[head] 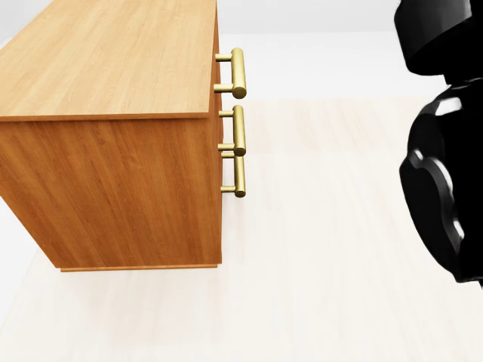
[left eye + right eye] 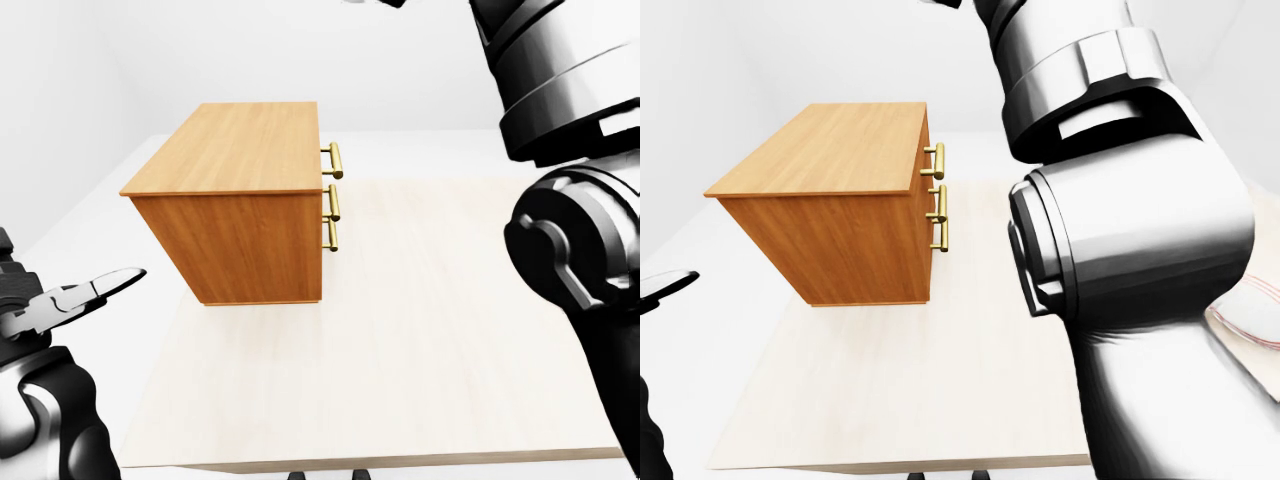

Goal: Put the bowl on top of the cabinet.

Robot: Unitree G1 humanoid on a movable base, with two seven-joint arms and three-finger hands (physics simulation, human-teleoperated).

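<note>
The cabinet (image 2: 235,205) (handles (image 2: 333,197) facing right) runs up-view; left robot hand (image 2: 75,300) open, empty.

orange-brown wood-grain cabinet (image 2: 240,200), brass handles (image 1: 238,72), pale cream table (image 2: 420,360).

We see the wooden cabinet (image 2: 830,215) standing on the pale tabletop (image 2: 900,400) at upper left, its brass handles (image 2: 938,205) facing right. Our right arm (image 2: 1120,250) fills the right side; the pale tabletop peeks out beyond it.

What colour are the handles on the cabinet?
Shiny gold handles on the cabinet, clearest in the head view.
</note>
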